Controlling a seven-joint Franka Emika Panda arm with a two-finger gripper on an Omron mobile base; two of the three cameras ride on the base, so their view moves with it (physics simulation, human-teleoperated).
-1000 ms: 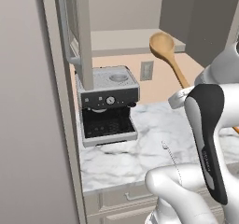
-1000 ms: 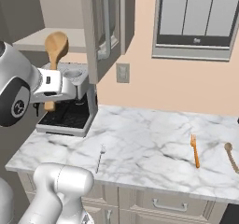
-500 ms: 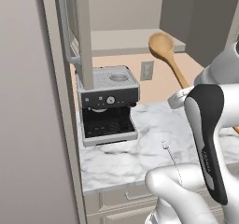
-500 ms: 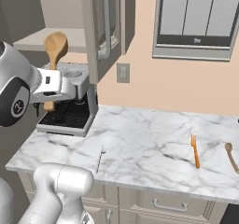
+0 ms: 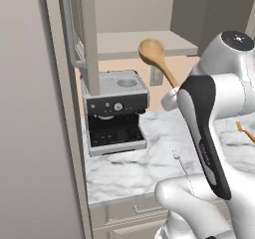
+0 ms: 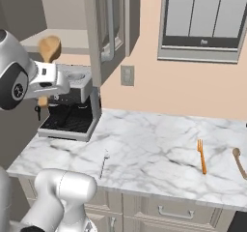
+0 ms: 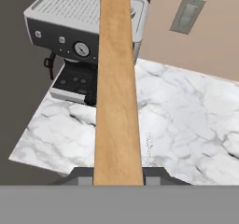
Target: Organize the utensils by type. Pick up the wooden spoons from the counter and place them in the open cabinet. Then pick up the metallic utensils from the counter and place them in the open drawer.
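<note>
We hold the large spoon [image 5: 158,60] aloft in the pincer [image 7: 119,174], clenched on its handle, bowl up, in front of the coffee machine [image 5: 115,112] and at about the height of the open cabinet's shelf [image 5: 144,43]. On the worktop [image 6: 154,153] lie the silver utensil [image 6: 103,161], the fork [image 6: 201,155] and the small spoon [image 6: 239,161].

We find no text we can read here. The espresso machine [image 7: 84,36] carries a round dial and small buttons on its front, but we make out no lettering on them. Small dark marks run along the robot's forearm [image 5: 206,148], too blurred to read.
</note>
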